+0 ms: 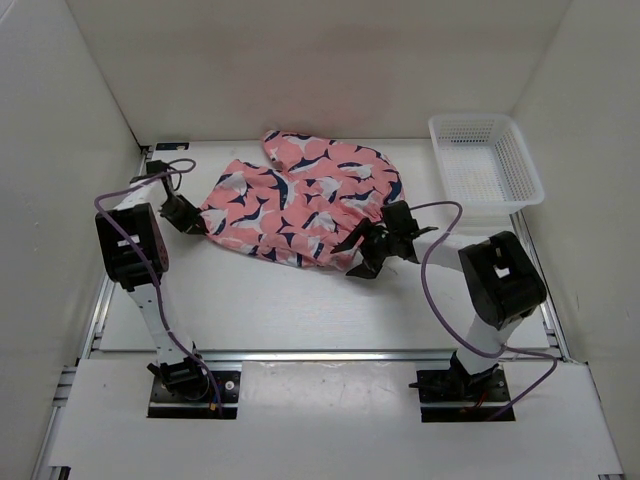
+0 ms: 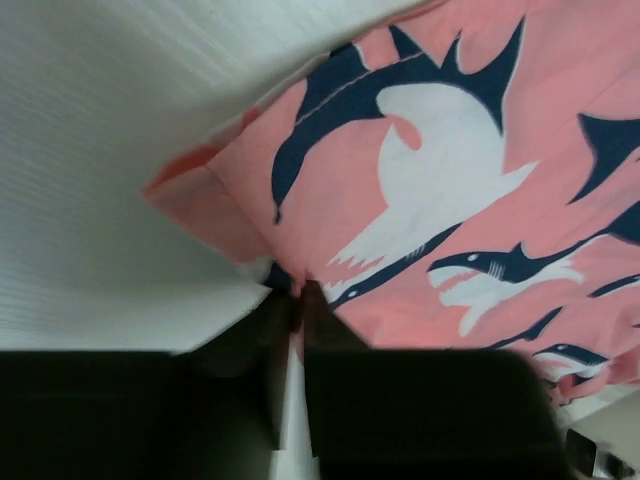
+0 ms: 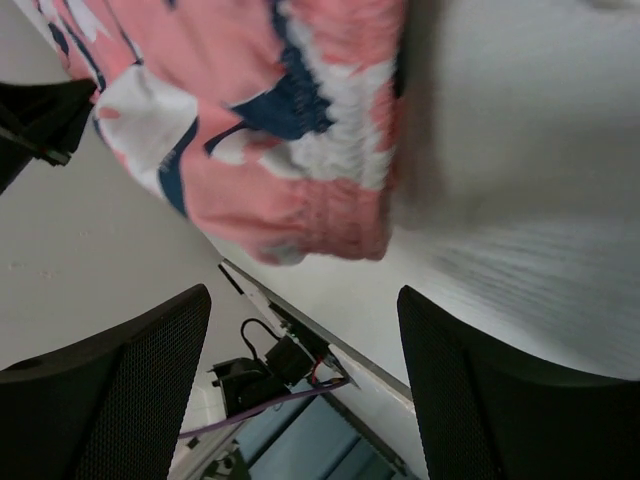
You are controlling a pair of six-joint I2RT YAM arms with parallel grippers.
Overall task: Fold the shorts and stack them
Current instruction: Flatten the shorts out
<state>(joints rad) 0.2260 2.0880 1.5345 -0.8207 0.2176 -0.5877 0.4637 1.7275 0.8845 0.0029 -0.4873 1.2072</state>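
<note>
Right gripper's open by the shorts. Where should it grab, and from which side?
Probably the gathered elastic edge of the shorts, approached low from the right: bunched thick, it faces the open right gripper, opposite where the left gripper pinches.

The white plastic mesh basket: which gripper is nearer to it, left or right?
Right. The right gripper sits at the coral-pink printed fabric shorts' right edge, short of the basket; the left gripper pinches their left edge.
</note>
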